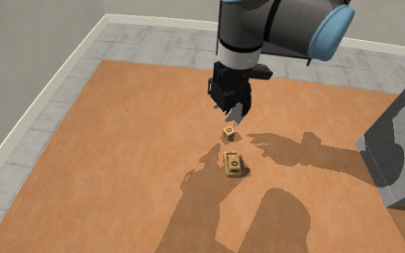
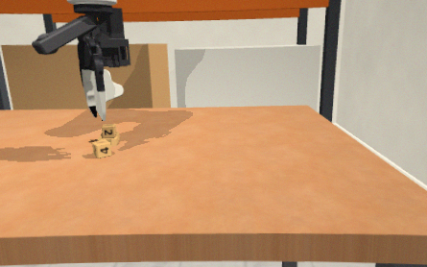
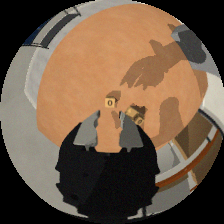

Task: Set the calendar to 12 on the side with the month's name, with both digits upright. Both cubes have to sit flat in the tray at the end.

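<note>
A loose wooden cube (image 1: 228, 133) (image 2: 102, 149) (image 3: 110, 102) lies on the table beside the tray, 0 on top; the exterior view shows a 4 on its side, which looks turned. The small wooden tray (image 1: 227, 166) (image 3: 131, 110) holds the other cube (image 1: 235, 164) (image 2: 108, 132) (image 3: 139, 121) toward its end away from the loose cube. That cube has a 0 on top and a 2 facing the exterior camera, seemingly turned sideways. The month's name is not readable. My gripper (image 1: 227, 116) (image 2: 99, 116) (image 3: 109, 111) is partly open and empty, above the loose cube.
A grey block (image 1: 400, 150) stands at the right in the top view. A brown box (image 2: 158, 77) and a white panel (image 2: 254, 77) stand behind the table in the exterior view. Arm shadows fall across the table around the tray.
</note>
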`<act>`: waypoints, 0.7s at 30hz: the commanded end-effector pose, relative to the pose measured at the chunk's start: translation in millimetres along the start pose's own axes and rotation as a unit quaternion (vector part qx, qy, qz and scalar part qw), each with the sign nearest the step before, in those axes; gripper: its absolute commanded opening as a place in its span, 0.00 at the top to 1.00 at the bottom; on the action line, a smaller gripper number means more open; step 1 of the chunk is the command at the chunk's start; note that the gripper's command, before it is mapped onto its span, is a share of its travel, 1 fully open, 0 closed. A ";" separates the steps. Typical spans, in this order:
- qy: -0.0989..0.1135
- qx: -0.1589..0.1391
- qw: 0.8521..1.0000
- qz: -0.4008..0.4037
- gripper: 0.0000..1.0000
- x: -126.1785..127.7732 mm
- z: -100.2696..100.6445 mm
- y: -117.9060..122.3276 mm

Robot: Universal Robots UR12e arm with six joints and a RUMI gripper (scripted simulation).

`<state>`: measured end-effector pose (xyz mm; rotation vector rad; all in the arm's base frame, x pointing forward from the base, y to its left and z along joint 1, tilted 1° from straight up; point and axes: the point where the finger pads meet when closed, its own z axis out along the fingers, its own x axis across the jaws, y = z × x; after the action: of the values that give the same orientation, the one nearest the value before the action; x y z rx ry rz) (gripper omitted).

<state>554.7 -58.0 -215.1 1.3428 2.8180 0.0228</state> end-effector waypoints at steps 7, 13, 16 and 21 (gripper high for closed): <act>0.000 0.000 1.000 0.000 0.72 -0.5 14.0 0.3; 0.000 0.000 1.000 0.000 0.72 -0.5 23.6 0.3; 0.000 0.000 1.000 0.000 0.72 -0.5 25.1 0.3; 0.000 0.000 1.000 0.000 0.72 -0.5 32.2 0.4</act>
<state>555.4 -57.9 -241.4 1.3429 2.8181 0.0228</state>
